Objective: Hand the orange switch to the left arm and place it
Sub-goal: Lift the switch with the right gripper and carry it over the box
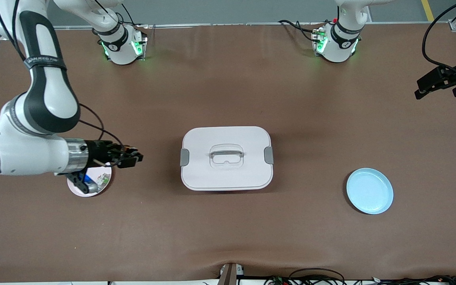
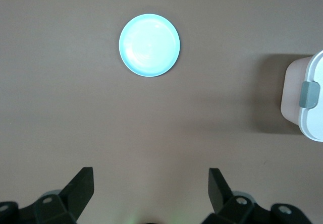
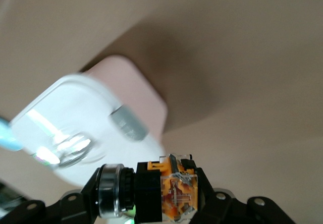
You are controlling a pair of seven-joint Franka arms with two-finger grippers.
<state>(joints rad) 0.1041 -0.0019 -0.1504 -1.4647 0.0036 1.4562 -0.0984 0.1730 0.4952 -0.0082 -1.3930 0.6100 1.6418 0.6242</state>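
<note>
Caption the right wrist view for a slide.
Right gripper clamps the orange switch above the table, white box ahead.

Brown table (image 1: 228,229), grey floor (image 1: 228,11)

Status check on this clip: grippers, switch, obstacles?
Right gripper shut on small black-and-orange switch, above table beside pink plate. Left gripper open, waiting at its end of the table. Large white latched box sits between the switch and light blue plate.

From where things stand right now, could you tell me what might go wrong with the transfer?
1. The right claw holds the orange switch well above the box; a low sweep could hit its latch.
2. The left claw waits open, away from the table's middle, so the handover needs a long reach.
</note>
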